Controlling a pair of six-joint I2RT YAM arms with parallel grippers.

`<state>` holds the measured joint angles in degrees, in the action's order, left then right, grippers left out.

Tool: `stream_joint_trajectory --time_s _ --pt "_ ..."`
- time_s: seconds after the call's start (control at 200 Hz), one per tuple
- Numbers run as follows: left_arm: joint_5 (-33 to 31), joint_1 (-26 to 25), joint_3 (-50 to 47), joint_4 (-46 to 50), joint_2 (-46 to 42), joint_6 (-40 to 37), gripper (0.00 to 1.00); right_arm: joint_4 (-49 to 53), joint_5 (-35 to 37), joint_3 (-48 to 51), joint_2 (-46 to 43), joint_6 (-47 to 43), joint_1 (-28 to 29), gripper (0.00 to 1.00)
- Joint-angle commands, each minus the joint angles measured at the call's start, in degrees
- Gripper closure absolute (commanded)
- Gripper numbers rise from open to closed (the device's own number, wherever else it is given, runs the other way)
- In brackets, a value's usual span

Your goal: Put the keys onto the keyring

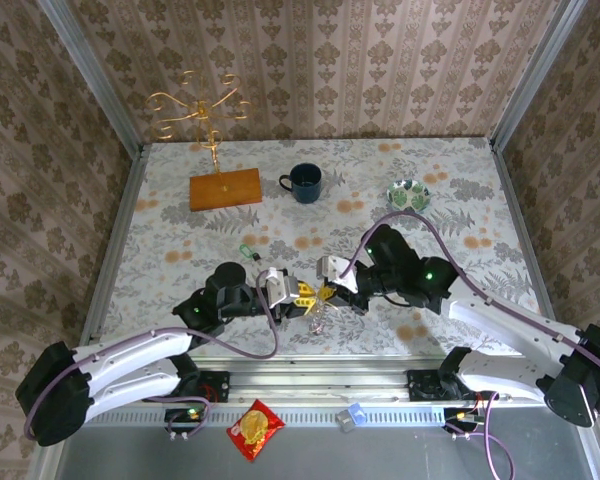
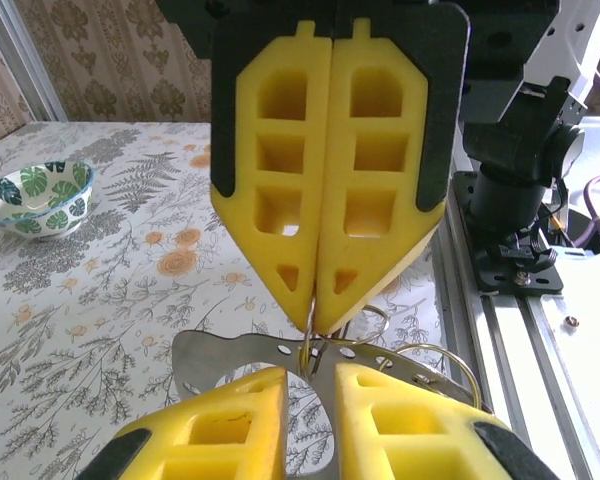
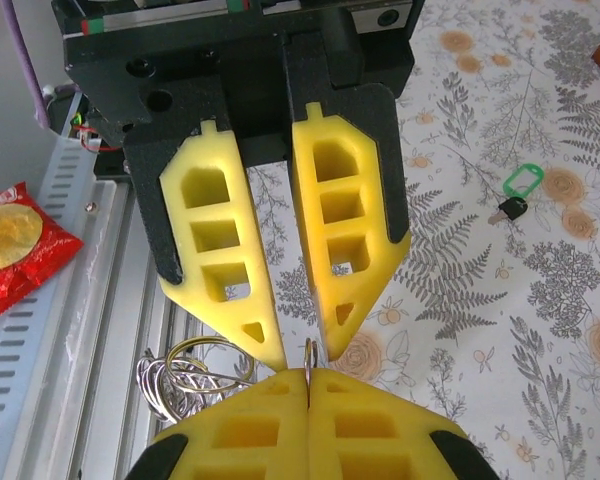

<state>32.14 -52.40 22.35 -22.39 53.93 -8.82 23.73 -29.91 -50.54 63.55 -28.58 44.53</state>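
Slippage worries us: right fingers (image 3: 242, 432), pressed together, pinch the keyring (image 3: 202, 368) at the table's (image 1: 435, 305) 6 o'clock, left fingers (image 3: 225, 232) slightly spread; thin wire may twist free. Green key (image 1: 247, 250) lies 10 o'clock from it.

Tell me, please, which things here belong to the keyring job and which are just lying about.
For the job: green key, keyring.
Lying about: mug, bowl, gold stand, snack packet.
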Motion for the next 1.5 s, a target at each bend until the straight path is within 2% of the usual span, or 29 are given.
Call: stream_joint_trajectory --time_s 0.0,0.2,0.3,0.41,0.46,0.495,0.58,0.745,1.045,1.495 --pt "0.5 -0.1 3.1 4.1 0.2 -3.0 0.81 6.3 1.1 -4.3 1.4 -4.5 0.9 1.00" --pt "1.0 -0.1 4.6 5.7 0.6 -4.3 0.83 11.5 3.3 -8.5 4.7 -7.6 3.3 1.00" --pt "1.1 -0.1 5.3 7.4 0.8 -5.2 0.88 12.1 2.7 -10.1 5.6 -7.7 3.6 1.00" --pt "1.2 -0.1 5.4 8.3 0.9 -5.8 1.00 10.3 1.2 -9.7 5.0 -6.6 3.6 1.00" --pt "1.2 -0.1 5.3 8.2 0.7 -5.9 1.00 9.2 1.0 -9.1 4.4 -5.5 3.6 1.00" --pt "1.0 -0.1 5.1 7.9 0.5 -5.9 1.00 8.2 1.2 -8.3 3.7 -4.6 3.4 0.95" --pt "0.6 -0.1 4.2 6.7 0.0 -5.3 1.00 4.5 1.7 -5.5 1.2 -1.5 2.4 0.75" --pt "-0.2 -0.1 2.4 3.1 -0.7 -3.9 1.00 -0.1 4.0 0.3 -4.4 3.7 1.0 0.60" --pt "-0.1 -0.1 -0.1 -2.4 -0.6 -1.7 1.00 -5.1 7.9 7.5 -6.0 7.7 1.1 0.60" --pt "-1.0 -0.2 -1.4 -5.6 -0.8 0.1 1.00 -7.2 6.7 7.9 -3.0 8.2 1.8 0.66"
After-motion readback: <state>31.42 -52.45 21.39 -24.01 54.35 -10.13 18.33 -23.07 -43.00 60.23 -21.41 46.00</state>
